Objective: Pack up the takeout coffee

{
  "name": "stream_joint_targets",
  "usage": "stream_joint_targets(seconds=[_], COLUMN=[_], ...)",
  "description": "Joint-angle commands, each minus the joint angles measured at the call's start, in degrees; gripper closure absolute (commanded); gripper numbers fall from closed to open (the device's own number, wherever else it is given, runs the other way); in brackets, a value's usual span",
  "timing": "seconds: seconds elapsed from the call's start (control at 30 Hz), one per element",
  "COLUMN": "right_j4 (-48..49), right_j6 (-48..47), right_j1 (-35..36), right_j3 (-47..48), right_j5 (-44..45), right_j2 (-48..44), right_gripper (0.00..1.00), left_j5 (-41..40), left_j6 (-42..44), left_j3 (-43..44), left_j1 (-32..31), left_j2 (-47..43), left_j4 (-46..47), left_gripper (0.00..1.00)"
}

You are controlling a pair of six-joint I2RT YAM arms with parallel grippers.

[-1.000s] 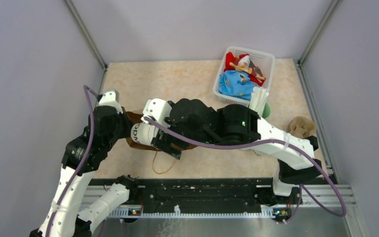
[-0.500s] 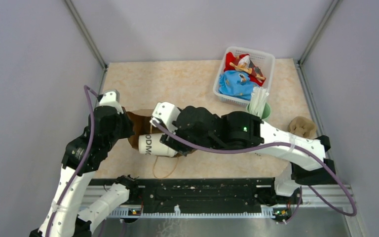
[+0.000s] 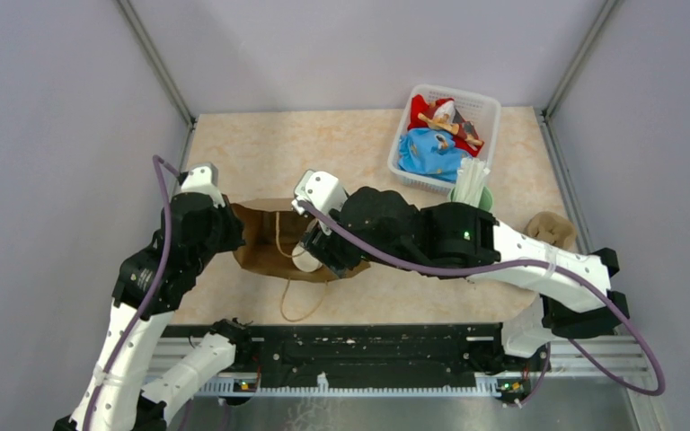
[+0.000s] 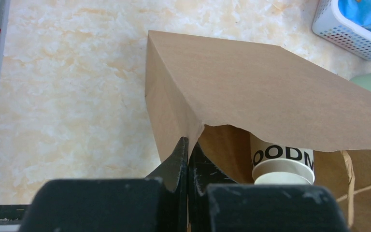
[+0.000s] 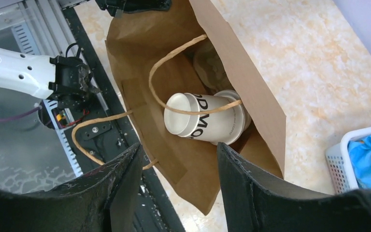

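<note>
So the takeout coffee (image 5: pixel 205 118) is lying on its side inside the brown paper bag (image 5: pixel 241 72), left of the middle of the table (image 3: pixel 323 144). The left gripper (image 4: pixel 188 159) is pinched tight on the bag's edge. The right gripper (image 5: pixel 178 147) hangs over the bag's mouth, fingers apart, nothing in them.

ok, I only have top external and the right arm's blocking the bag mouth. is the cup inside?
Observer: Yes. The right wrist view shows the paper cup lying on its side inside the paper bag, base toward the mouth.
Operator: Is the right arm gripping it?
Observer: No. The right pincer is open, fingers clear of the cup.
Operator: And the left?
Observer: The left pincer is shut on the bag's edge at the mouth.
</note>
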Motion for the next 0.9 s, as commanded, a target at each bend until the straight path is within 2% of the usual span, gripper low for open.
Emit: stream_joint_targets(seconds=[0.0, 0.13, 0.23, 0.3, 0.4, 0.53, 0.67, 0.7, 0.8, 0.87], right_j4=[1.0, 0.7, -0.3, -1.8, -3.5, -5.5, -5.8, -7.1, -9.0, -8.2], right_j6=[3.7, 5.5, 6.1, 6.0, 7.2, 11.5, 14.6, 16.2, 19.0, 20.1], right_j1=[-1.5, -1.5, -1.8, -1.9, -2.5, -4.4, -5.2, -5.5, -5.7, -5.7], right_j3=[-0.8, -2.7, -4.2, -4.1, -1.6, -0.7, -2.4, -1.0, 1.3, 0.7], right_j5=[-1.9, -4.6, -6.8, -7.1, -6.1, -8.0, -6.2, -5.0, -1.8, 0.4], right_j2=[0.1, 0.9, 2.3, 3.6, 6.1, 9.1, 10.3, 12.0, 14.7, 15.4], right_gripper=[0.43, 0.40, 0.33, 0.29, 0.29, 0.44, 0.47, 0.45, 0.30, 0.27], left_j5=[0.9, 1.4, 1.5, 1.6, 1.8, 1.9, 2.2, 2.5, 3.3, 3.9], left_j6=[-0.8, -1.7, -1.9, -1.8, -1.5, -1.6, -2.4, -2.8, -3.6, -3.9], left_j3=[-0.4, -1.0, -0.8, -0.7, -0.7, -0.5, -0.3, -0.4, -0.8, -1.1], left_j1=[-0.1, -0.1, -0.1, -0.1, -0.1, -0.1, -0.1, 0.0, -0.1, -0.1], left_j2=[-0.8, -1.1, -1.2, -1.3, -1.3, -1.2, -1.4, -1.6, -1.8, -1.9], left_j4=[2.3, 2.6, 2.6, 2.6, 2.5, 2.3, 1.7, 1.6, 1.0, 1.0], left_gripper=[1.00, 1.00, 1.00, 1.00, 1.00, 1.00, 1.00, 1.00, 1.00, 1.00])
